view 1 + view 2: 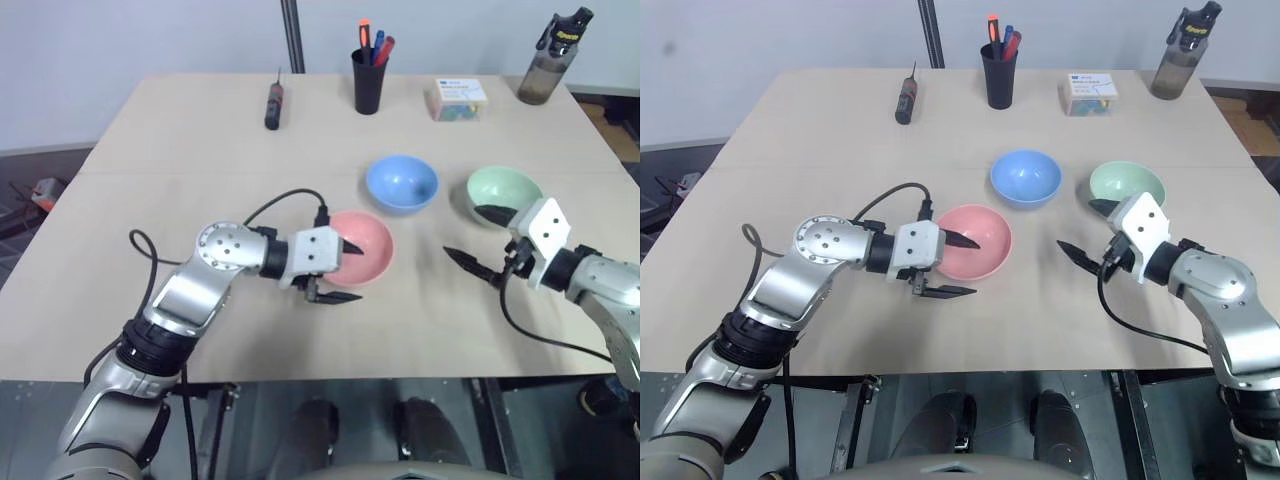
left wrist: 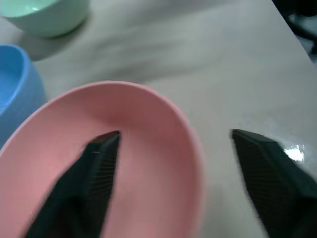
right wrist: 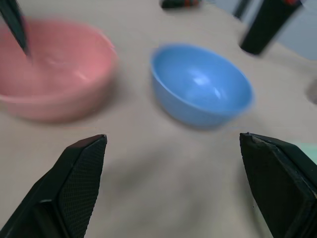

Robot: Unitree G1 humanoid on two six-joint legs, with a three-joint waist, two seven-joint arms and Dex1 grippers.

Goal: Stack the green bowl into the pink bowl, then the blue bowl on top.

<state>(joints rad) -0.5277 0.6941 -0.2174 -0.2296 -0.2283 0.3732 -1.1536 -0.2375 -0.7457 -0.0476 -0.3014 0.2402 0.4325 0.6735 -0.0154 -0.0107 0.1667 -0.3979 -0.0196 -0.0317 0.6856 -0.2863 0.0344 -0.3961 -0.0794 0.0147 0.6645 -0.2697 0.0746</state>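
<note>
My left gripper (image 1: 341,271) spread, straddling the near rim of the salmon-pink plastic bowl (image 1: 365,250); my right gripper (image 1: 478,240) spread beside the mint-green plastic bowl (image 1: 505,192), mid-table.

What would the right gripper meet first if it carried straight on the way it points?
Probably the blue bowl: it sits between the open jaws of the right gripper in the wrist view, bare table before it. Depth is unclear.

Both arms reach inward, left gripper (image 1: 343,272) and right gripper (image 1: 477,240) fingers spread wide
</note>
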